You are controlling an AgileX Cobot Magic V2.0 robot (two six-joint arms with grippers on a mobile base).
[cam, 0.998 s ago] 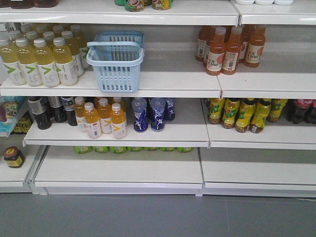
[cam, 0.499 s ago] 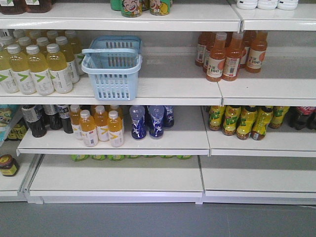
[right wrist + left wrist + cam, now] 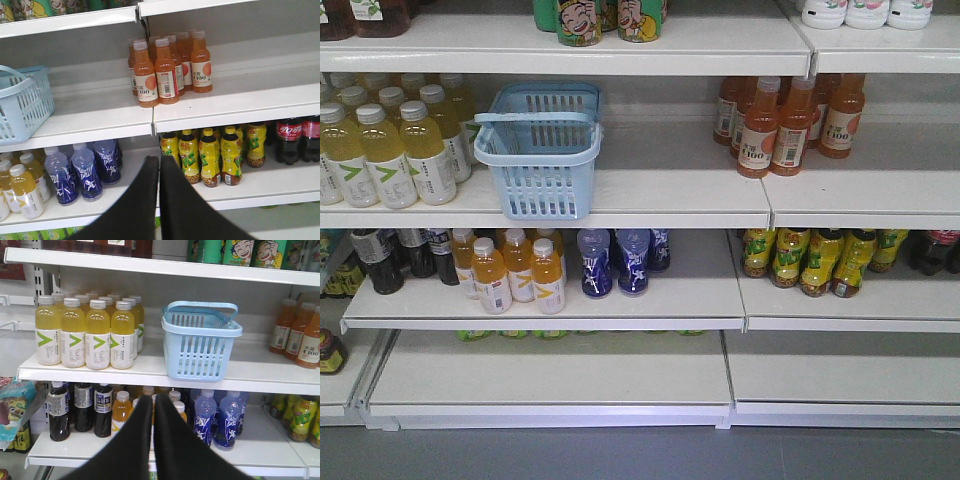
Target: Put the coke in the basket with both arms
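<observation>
Basket sits at the shelf edge; left pincer and right pincer both closed, empty.

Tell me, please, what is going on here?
The robot faces shop shelves, and nothing is gripped yet. The left claw and right claw are shut and empty, short of the shelves. The basket stands on the middle shelf, seemingly empty. The coke stands on the shelf below, far right.

A light blue slotted basket is shown against white shelves; yellow bottles are marked with green chevrons on white labels; blue bottles are patterned white; dark cola bottles are banded red
</observation>
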